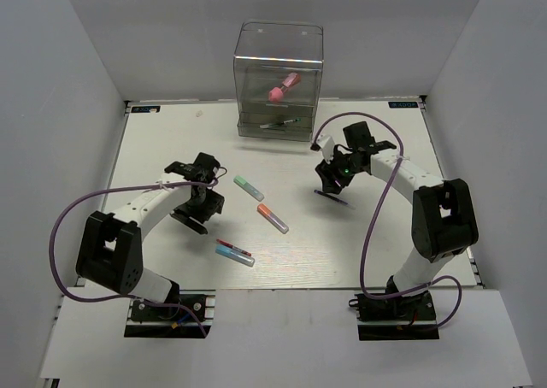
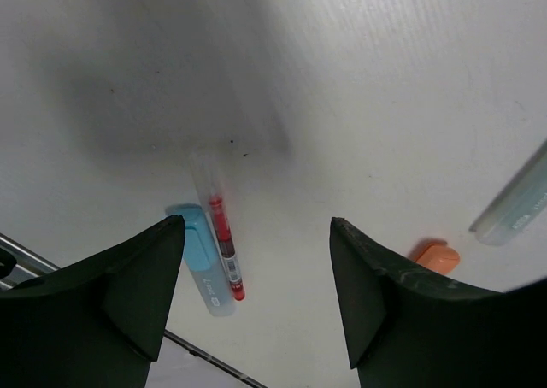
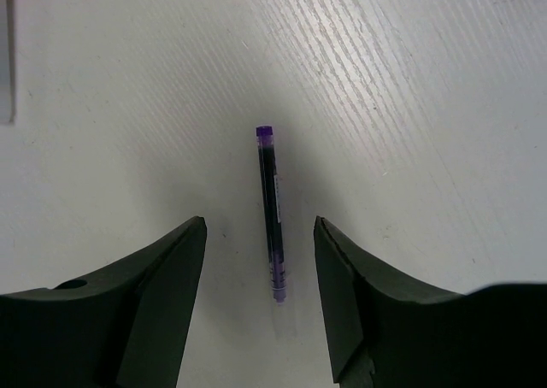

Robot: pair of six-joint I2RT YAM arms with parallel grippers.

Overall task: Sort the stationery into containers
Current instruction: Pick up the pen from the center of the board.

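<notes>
My left gripper (image 2: 256, 226) hangs over the white table (image 1: 385, 234) with its jaws apart and nothing between them. Below it, a thin clear pen with a red core (image 2: 224, 247) lies touching a stubby translucent marker with a light-blue cap (image 2: 201, 260). A marker with an orange cap (image 1: 273, 218) and one with a green cap (image 1: 249, 186) lie further off, towards the middle of the table. My right gripper (image 3: 259, 223) is also spread and holds nothing. It sits low over a thin dark pen with a purple tip (image 3: 271, 191), which lies flat on the table in line with the gap between the fingers. At the far edge stands the tall clear plastic drawer box (image 1: 256, 55), holding a pink-capped marker (image 1: 282, 87) high up and a dark pen (image 1: 278, 124) lower down.
</notes>
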